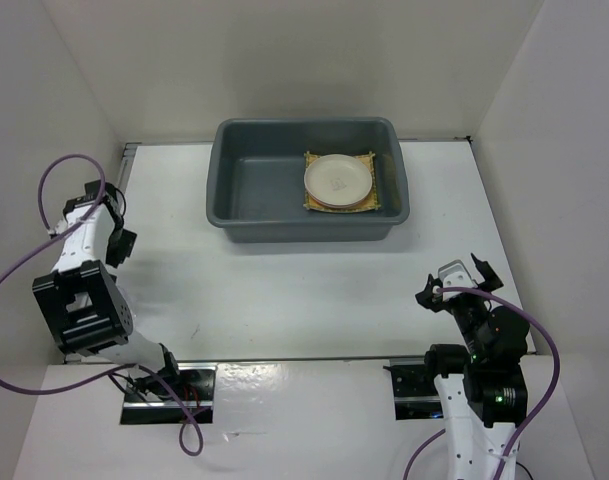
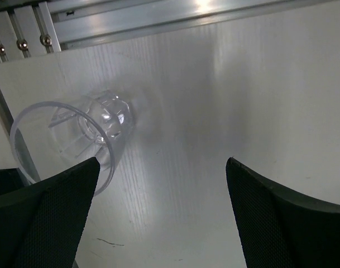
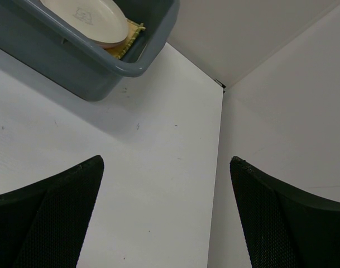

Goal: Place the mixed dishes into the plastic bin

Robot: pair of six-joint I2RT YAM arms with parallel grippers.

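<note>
The dark grey plastic bin stands at the back middle of the table. Inside it at the right end lies the yellow woven mat, and the cream plate lies on top of it. The pink plate's rim shows under the cream plate. A clear plastic cup stands upright on the table, close to my left gripper, which is open and empty. It sits at the table's left edge. My right gripper is open and empty, near the front right.
White enclosure walls close the table at left, back and right. An aluminium rail runs along the table edge beyond the cup. The right wall stands close to my right gripper. The bin's near corner shows in the right wrist view.
</note>
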